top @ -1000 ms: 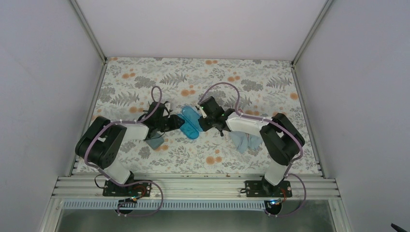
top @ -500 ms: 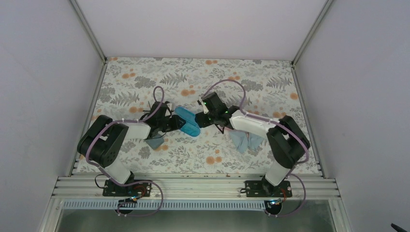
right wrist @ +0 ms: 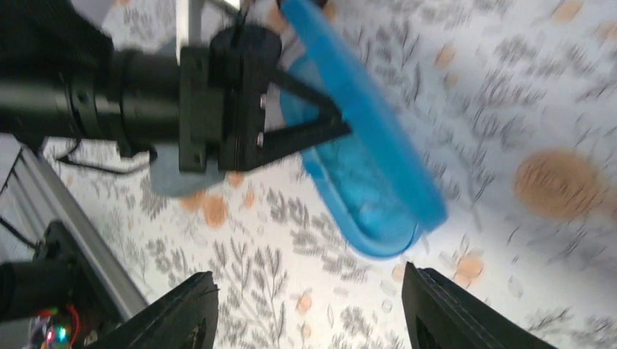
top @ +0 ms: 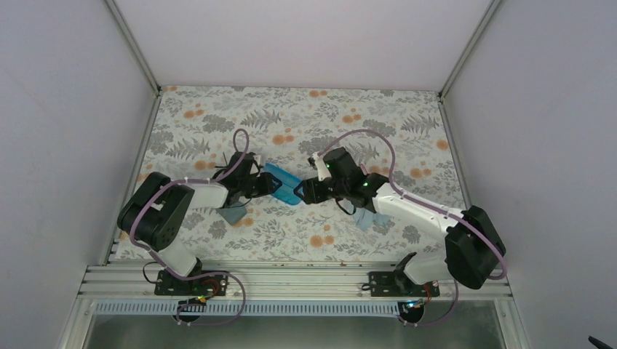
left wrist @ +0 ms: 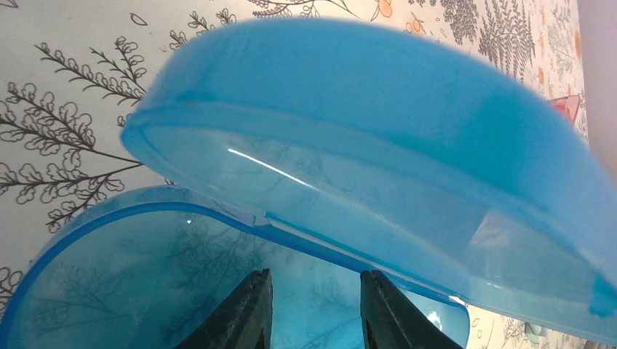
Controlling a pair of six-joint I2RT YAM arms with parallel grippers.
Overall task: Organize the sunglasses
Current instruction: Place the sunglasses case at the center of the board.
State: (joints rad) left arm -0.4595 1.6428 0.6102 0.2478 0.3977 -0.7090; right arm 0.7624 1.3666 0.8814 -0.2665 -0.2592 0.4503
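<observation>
Sunglasses (left wrist: 568,106) (pink) peek beyond case (left wrist: 378,109) in left tool (left wrist: 314,309).

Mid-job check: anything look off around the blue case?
The translucent blue plastic case stands ajar, its lid tilted up over the base, where the left gripper stands partly open; nothing shows inside.

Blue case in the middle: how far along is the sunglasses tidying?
Early, it seems. Done: the blue case stands open. In hand: nothing; the left gripper stands partly open at the case, and the right gripper hangs open beside it. Left: no sunglasses show inside, so putting them away seems yet to come.
</observation>
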